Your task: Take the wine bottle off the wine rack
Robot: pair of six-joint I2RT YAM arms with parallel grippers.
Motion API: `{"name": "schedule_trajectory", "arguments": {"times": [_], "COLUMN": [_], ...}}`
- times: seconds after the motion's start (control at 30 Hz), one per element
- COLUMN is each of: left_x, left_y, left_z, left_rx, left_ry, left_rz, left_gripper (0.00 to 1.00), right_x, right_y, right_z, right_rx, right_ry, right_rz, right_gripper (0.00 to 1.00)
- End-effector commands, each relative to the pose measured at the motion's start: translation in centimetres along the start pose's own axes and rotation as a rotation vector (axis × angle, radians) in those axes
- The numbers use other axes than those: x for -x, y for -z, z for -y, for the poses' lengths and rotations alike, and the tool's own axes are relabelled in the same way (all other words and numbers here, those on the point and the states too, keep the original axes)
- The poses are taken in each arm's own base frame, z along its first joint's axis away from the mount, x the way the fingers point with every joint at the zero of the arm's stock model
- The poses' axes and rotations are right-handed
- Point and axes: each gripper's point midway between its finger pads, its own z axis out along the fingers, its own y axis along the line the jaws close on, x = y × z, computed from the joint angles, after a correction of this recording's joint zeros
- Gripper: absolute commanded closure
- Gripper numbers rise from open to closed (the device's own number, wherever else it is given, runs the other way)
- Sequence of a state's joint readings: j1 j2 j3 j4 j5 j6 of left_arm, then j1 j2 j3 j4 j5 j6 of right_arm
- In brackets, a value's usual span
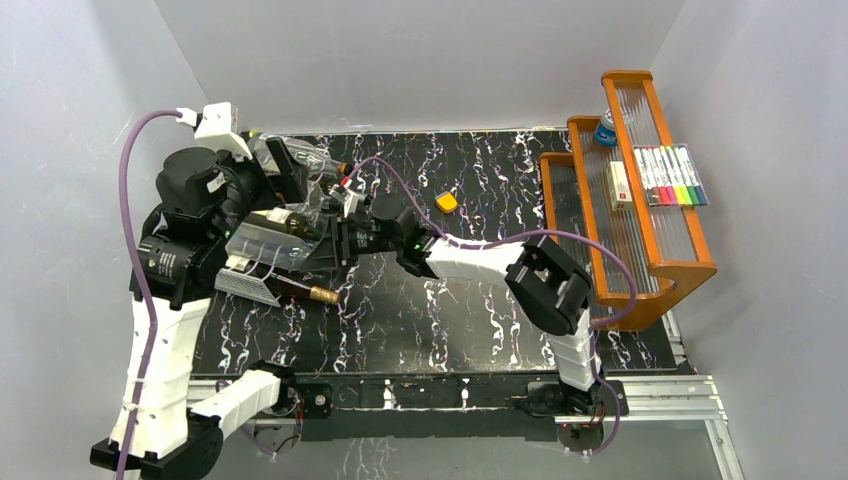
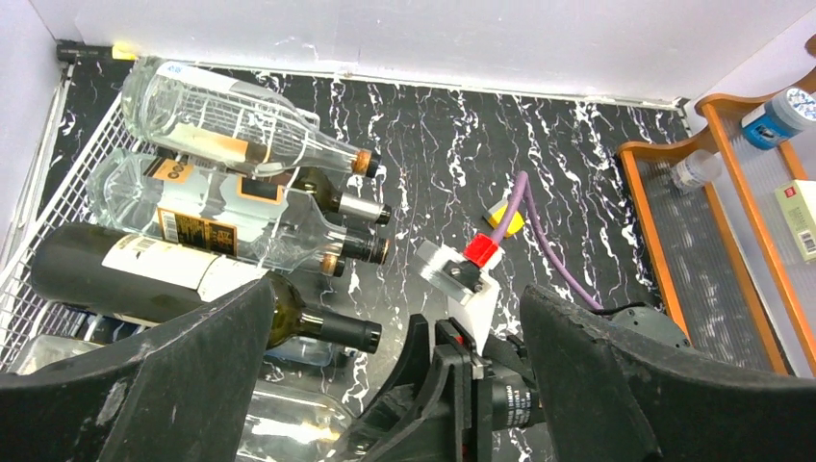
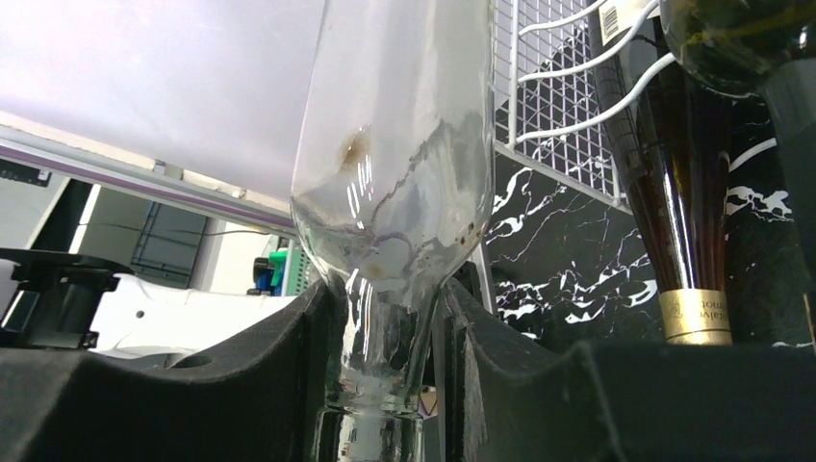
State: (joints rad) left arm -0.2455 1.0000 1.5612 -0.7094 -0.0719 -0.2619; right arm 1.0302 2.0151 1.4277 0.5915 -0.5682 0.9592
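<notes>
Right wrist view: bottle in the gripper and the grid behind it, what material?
Clear bottle: looks like colourless glass, glossy; see-through, with sharp highlights and a few brownish stains. Wine rack: likely metal wire with a smooth white coating, thin rods in a fine grid; the coating type cannot be told.

Black-white arms (image 1: pixel 470 258), seemingly purple cables (image 2: pixel 512 202)

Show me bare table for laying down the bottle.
Free: table between the yellow block and shelf, and the front strip nearer than the right arm. Crowded: the left side, with rack, bottles and both arms.
</notes>
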Motion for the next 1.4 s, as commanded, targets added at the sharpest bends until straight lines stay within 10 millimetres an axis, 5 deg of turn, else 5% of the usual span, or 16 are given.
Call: {"name": "schedule_trajectory", "arguments": {"times": [0.0, 0.57, 1.03, 1.37], "left_x": [2.5, 4.3, 1.9, -2.7], "left_y": [1.3, 0.6, -3.8, -8.1], "left_z": [0.4, 1.6, 5.2, 8.8], "left_rx": [-0.009, -0.061, -0.248, -0.461], "left_ry": [-0.01, -0.019, -0.019, 0.043], "left_rz": [0.072, 0.101, -0.015, -0.186], "left_gripper": [0.02, 0.02, 0.02, 0.02], "right_x": [4.5, 8.9, 10.0, 6.3], "right_y": [2.9, 14.5, 28.8, 34.2], "right_z": [-8.9, -12.6, -8.4, -4.5], "right_rx": [0.204, 0.151, -0.187, -0.399], "right_ry": [0.147, 0.174, 0.09, -0.021], "right_rz": [0.122, 0.257, 0.386, 0.393], "right_gripper": [1.0, 1.0, 1.0, 1.0]}}
